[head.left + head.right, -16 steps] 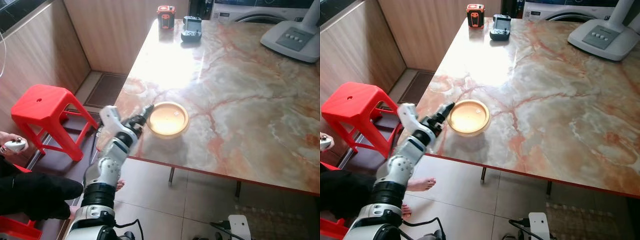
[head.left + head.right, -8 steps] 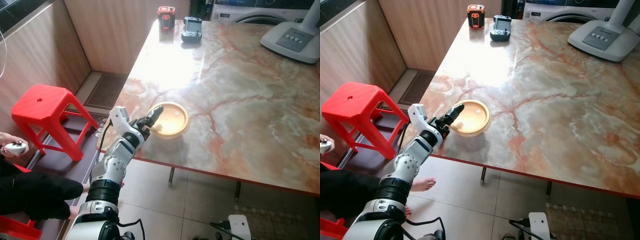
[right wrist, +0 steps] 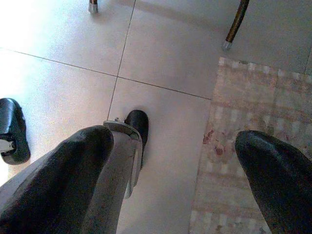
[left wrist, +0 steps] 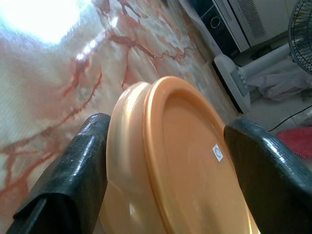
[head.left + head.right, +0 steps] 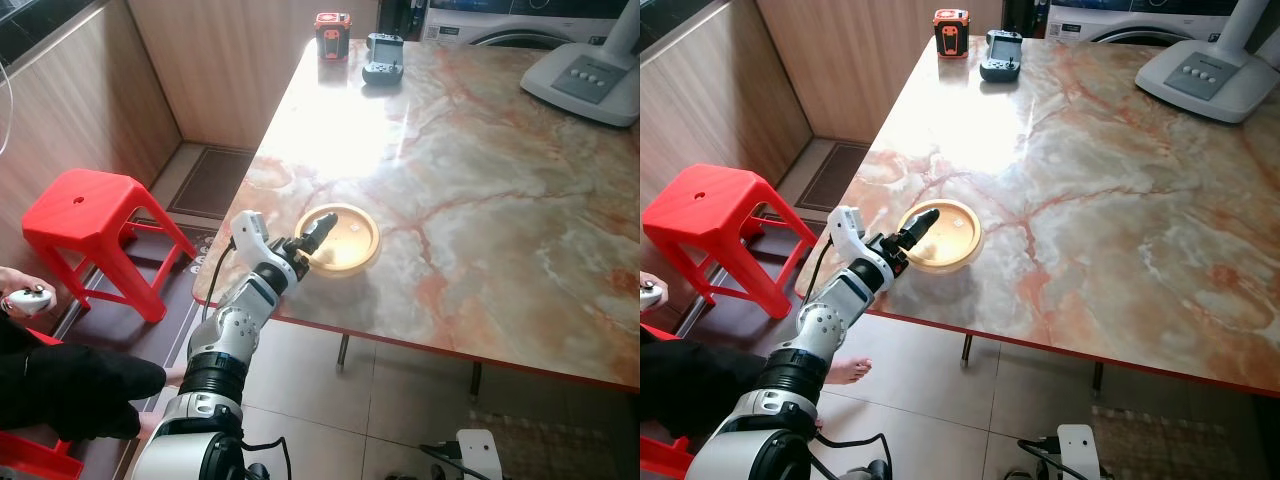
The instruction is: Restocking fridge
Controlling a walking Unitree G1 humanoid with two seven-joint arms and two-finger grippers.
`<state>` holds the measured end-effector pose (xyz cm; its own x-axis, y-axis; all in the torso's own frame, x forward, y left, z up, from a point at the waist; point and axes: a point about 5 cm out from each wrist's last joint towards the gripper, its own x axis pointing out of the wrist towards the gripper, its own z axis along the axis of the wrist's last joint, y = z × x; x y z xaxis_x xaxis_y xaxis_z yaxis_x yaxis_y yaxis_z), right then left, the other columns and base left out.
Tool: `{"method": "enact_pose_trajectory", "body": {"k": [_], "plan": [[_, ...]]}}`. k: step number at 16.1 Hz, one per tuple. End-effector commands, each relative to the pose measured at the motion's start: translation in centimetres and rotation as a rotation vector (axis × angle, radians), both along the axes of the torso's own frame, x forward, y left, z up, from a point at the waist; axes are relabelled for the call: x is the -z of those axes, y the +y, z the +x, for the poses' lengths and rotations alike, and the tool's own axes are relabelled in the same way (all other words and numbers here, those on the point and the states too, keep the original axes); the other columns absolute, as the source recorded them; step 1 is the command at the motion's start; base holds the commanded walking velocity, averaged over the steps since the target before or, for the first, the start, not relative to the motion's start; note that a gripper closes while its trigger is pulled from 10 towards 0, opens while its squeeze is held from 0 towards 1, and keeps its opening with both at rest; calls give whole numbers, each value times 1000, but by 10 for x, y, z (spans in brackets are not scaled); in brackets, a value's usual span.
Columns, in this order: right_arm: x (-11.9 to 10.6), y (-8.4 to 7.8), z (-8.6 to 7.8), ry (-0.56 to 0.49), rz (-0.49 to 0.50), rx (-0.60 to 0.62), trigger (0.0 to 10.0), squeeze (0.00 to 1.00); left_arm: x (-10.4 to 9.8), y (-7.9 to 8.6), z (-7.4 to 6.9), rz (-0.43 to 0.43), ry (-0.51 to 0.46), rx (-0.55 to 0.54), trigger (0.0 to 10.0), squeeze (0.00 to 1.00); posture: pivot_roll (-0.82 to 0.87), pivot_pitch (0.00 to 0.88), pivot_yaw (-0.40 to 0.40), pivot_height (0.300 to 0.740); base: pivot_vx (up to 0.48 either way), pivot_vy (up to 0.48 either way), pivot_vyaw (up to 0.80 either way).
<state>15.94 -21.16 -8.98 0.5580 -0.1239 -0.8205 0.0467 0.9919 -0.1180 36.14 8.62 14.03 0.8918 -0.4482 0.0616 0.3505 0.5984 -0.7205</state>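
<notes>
A round orange container [image 5: 347, 240] with a flat lid sits on the marble table [image 5: 480, 170] near its front left edge. My left gripper [image 5: 318, 228] reaches over the container's near rim. In the left wrist view the container [image 4: 185, 161] lies between the two black fingers [image 4: 73, 180]. One finger is against its side wall and the other is above the lid, so the gripper is open. My right gripper [image 3: 173, 139] hangs open over the floor with nothing in it.
A red plastic stool [image 5: 85, 215] stands left of the table. A person's hand with a white controller [image 5: 25, 297] is at the far left. An orange device [image 5: 332, 33], a handheld console [image 5: 383, 55] and a white fan base [image 5: 585, 75] sit along the table's far side. A rug [image 3: 253, 146] lies below.
My left gripper has moved forward from beside the container's left edge until its fingers straddle the near rim. The container has moved slightly to the right.
</notes>
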Motion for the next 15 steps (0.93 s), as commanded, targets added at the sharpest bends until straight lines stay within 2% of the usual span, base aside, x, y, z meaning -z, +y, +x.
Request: {"method": "enact_pose_trajectory", "body": {"k": [1,3,4,5,6,7,8,9,15], "plan": [[3,0,-7,28,0,0,10000,0,-2,-3,1,15,-6,20,10000,0,-96,166,31,740,0,0,0],[3,0,-7,28,0,-1,10000,0,-1,-2,1,19,-1,12,10000,0,-96,168,31,740,0,0,0],[3,0,-7,28,-1,0,10000,0,-1,-2,2,22,0,10,8549,0,-95,168,30,740,0,0,0],[3,-1,-7,29,-1,1,10000,0,0,-2,2,23,-1,9,5961,0,-94,166,30,740,0,0,0],[3,-1,-7,30,-2,0,10000,0,-1,-2,3,23,0,8,3843,0,-93,166,30,740,0,0,0],[3,-1,-7,30,-2,0,10000,0,-1,-2,3,22,-1,7,2431,0,-93,166,30,740,0,0,0],[3,-2,-7,30,-3,0,10000,0,-1,-3,3,18,-2,7,353,0,-94,165,28,740,0,0,0],[3,-2,-7,30,-4,-2,10000,0,-1,-3,4,16,-2,6,0,0,-97,165,27,740,0,0,0],[2,-2,-6,39,-21,-45,10000,0,2,-5,2,33,-7,18,0,0,-99,163,22,740,0,0,0]]}}
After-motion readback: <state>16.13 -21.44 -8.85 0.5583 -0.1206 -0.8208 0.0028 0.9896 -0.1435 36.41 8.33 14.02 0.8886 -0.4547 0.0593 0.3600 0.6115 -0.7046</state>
